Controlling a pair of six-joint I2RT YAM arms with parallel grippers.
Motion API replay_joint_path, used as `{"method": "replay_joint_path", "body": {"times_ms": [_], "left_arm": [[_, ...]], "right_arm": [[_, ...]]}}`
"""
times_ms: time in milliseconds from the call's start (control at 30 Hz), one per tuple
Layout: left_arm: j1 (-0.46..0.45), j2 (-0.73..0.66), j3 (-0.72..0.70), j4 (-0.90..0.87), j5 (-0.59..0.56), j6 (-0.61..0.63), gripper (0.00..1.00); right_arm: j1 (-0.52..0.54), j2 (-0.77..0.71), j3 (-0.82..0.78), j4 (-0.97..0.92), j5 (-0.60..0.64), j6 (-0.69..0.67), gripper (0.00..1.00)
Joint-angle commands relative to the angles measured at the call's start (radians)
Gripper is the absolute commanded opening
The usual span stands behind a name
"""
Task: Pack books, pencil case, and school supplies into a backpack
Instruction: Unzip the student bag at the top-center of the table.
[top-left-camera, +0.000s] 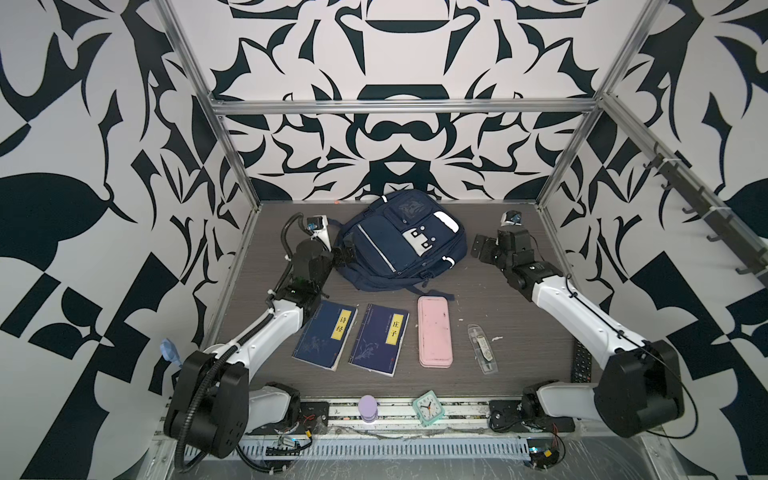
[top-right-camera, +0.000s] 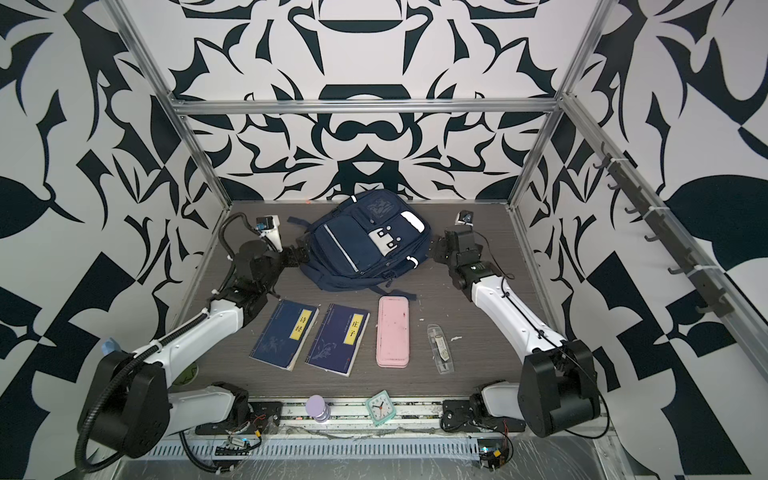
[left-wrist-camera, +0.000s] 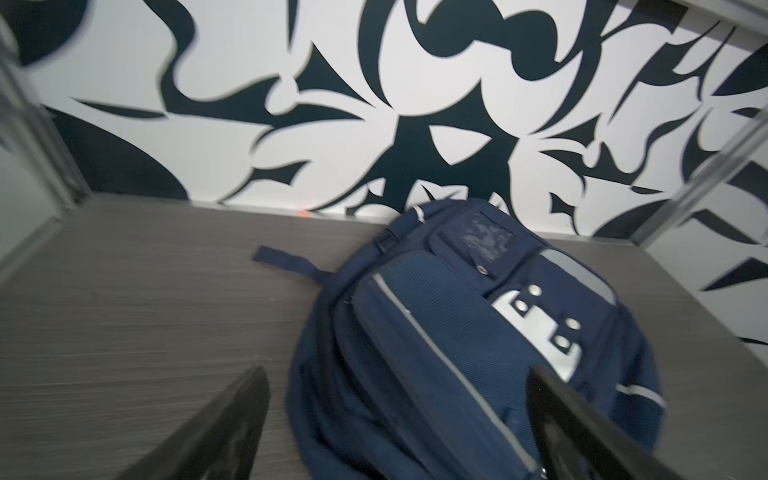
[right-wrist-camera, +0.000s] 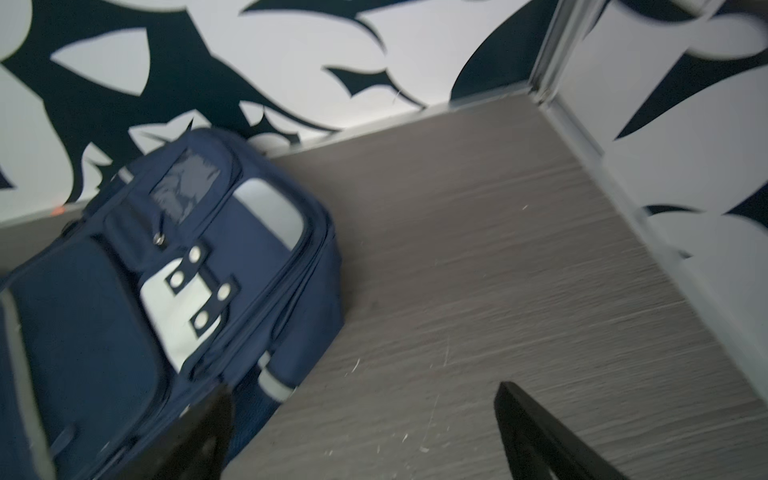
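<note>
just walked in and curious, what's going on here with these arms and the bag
Two robot arms are set to pack a backpack, but nothing has gone in yet. It lies at the back of the table. Two books, a pencil case and a clear packet lie in a row in front of it. The left gripper is close by one side, the right gripper off the other. Both are open and empty.
</note>
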Motion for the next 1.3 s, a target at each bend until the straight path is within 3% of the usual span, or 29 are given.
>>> {"method": "replay_joint_path", "body": {"times_ms": [0,167,367,500,767,800,967,1267], "left_arm": [[-0.002,0.105,0.088,-0.226,0.277,-0.212,0.99],[-0.021,0.234,0.165,-0.252,0.441,-0.363,0.97],[-0.086,0.308,0.182,-0.227,0.489,-0.542,0.9],[-0.129,0.341,0.186,-0.22,0.481,-0.629,0.88],[-0.133,0.376,0.173,-0.238,0.418,-0.721,0.86],[-0.132,0.381,0.183,-0.262,0.41,-0.725,0.82],[-0.133,0.424,0.217,-0.332,0.392,-0.737,0.81],[-0.132,0.488,0.229,-0.299,0.356,-0.767,0.81]], "right_arm": [[0.021,0.023,0.046,-0.083,-0.206,0.045,1.0],[0.082,0.058,0.029,-0.074,-0.244,0.054,0.97],[0.142,0.104,-0.005,-0.038,-0.259,0.09,0.92],[0.167,0.116,-0.031,-0.016,-0.265,0.106,0.89],[0.181,0.113,-0.044,-0.021,-0.267,0.106,0.85],[0.182,0.112,-0.047,-0.023,-0.266,0.106,0.85],[0.185,0.099,-0.067,-0.015,-0.261,0.116,0.85],[0.191,0.088,-0.084,-0.004,-0.254,0.126,0.84]]}}
